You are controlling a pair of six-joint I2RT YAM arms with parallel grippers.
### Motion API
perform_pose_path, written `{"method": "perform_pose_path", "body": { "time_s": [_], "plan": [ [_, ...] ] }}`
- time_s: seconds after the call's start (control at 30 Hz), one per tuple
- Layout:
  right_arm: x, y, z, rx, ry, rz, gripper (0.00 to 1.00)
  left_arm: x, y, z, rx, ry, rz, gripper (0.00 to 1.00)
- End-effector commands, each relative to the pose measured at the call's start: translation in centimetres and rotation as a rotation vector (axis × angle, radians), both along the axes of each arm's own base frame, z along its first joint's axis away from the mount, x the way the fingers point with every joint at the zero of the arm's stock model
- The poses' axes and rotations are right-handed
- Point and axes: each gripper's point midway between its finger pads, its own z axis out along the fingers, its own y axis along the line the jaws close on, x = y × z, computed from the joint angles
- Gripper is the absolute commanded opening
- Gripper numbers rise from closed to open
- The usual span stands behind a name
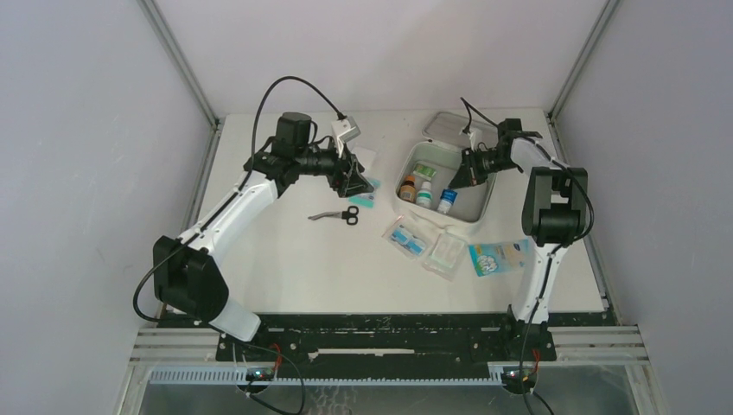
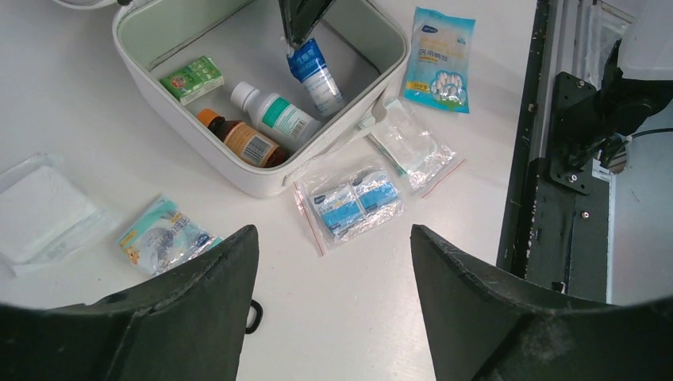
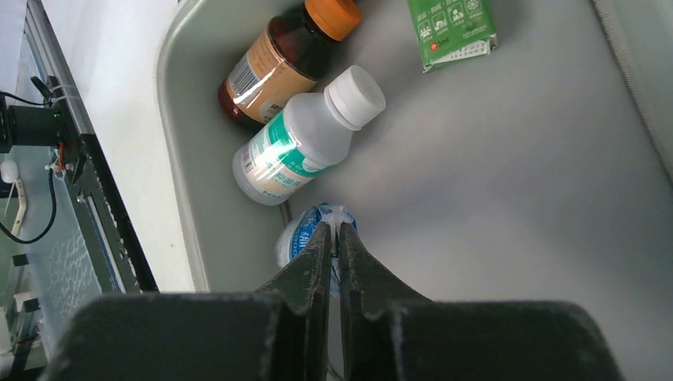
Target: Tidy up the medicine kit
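Our right gripper (image 3: 335, 230) pinches a blue-and-white tube (image 3: 305, 230) inside the open medicine kit (image 1: 474, 204), one o'clock on the table (image 1: 285, 259); our left gripper (image 2: 333, 232) gapes wide, empty. Released too high, we judge, the tube could topple onto the white bottle (image 3: 301, 147).

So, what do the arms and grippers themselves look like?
The left arm and right arm have white links, black joint housings and looping black cables. The left gripper and right gripper have black, wedge-shaped fingers.
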Motion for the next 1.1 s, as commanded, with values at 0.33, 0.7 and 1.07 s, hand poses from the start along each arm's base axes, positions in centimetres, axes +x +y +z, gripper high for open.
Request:
{"method": "perform_pose_path", "body": {
  "time_s": [0.33, 0.7, 1.07],
  "plan": [
    [2.7, 2.9, -2.0, -0.042, 0.058, -0.043, 0.06, -0.7, 0.6, 1.1, 0.0, -0.058, 0.004, 0.75],
    [3.0, 2.4, -2.5, -0.146, 0.054, -0.088, 0.21, -1.0, 0.9, 1.6, 0.0, -0.083, 0.006, 0.75],
    [3.6, 1.9, 0.6, -0.18, -0.029, -0.115, 0.46, -0.4, 1.7, 1.6, 0.036, -0.132, 0.055, 0.75]
  ]
}}
